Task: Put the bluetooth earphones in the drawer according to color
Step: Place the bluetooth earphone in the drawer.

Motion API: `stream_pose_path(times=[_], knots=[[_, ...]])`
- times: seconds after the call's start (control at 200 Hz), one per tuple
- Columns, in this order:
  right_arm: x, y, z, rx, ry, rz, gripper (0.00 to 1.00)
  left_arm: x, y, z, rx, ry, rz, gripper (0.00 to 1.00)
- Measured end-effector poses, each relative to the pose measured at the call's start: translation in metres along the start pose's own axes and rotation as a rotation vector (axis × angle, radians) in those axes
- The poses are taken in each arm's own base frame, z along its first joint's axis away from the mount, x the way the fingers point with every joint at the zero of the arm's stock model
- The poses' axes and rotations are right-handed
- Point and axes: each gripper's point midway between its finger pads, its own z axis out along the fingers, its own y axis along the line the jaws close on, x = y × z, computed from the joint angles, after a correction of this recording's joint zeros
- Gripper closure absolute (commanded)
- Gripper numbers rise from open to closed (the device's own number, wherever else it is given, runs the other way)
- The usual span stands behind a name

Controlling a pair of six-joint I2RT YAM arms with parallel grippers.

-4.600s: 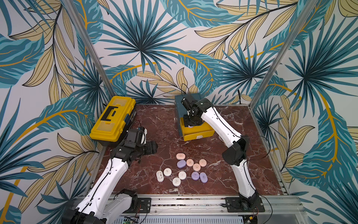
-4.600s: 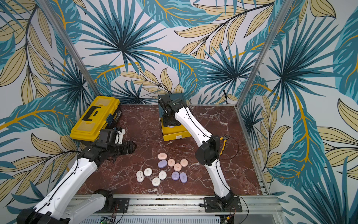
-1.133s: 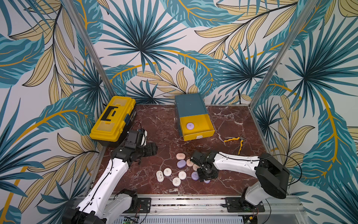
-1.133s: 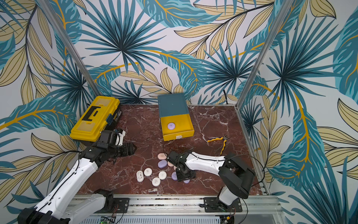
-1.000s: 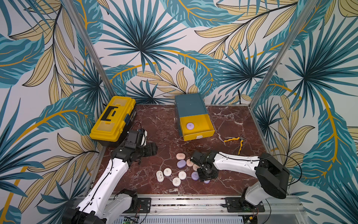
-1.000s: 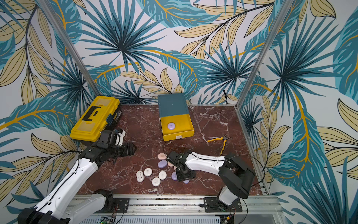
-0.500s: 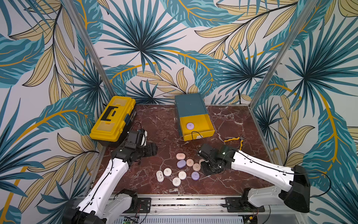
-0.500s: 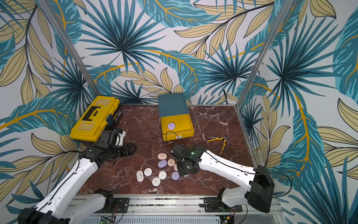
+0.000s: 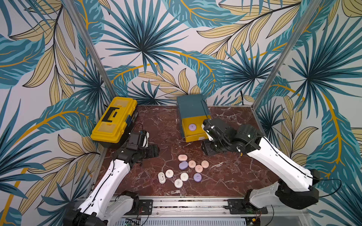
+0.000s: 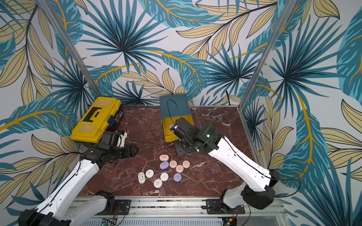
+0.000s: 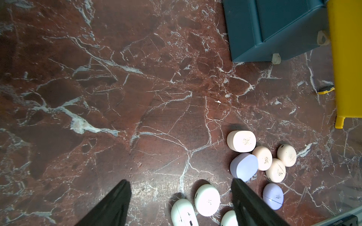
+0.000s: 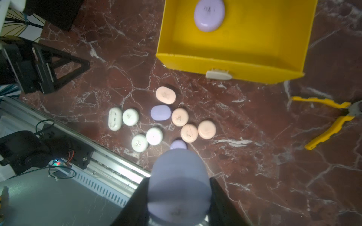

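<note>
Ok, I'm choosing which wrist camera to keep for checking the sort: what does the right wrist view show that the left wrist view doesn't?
Only the right wrist view shows the inside of the yellow drawer, with a lilac case lying in it. It also shows the right gripper shut on a second lilac case.

Only the left wrist view shows the teal cabinet body.

Both show the four peach-pink cases and two loose lilac cases on the marble table, plus the drawer's outer wall.
</note>
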Motion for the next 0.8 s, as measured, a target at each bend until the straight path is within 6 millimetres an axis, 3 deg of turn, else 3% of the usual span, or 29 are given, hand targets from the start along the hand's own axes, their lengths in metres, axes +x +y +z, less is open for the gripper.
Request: stream_pose_path(times=[0.155,0.35,0.656,0.801], knots=[[-0.059,-0.01,0.03,0.055,-0.037,0.014,0.57,0.0,0.0,0.0,0.002,0.001,0.0,0.15],[-0.099,-0.027,0.072,0.093,-0.015,0.042,0.57,0.0,-0.001,0.0,0.005,0.002,0.0,0.15],[-0.108,-0.042,0.148,0.109,0.101,0.075,0.57,0.0,-0.001,0.001,0.005,0.004,-0.001,0.15],[-0.108,-0.045,0.171,0.104,0.134,0.09,0.57,0.001,-0.001,0.001,0.005,0.004,0.0,0.15]])
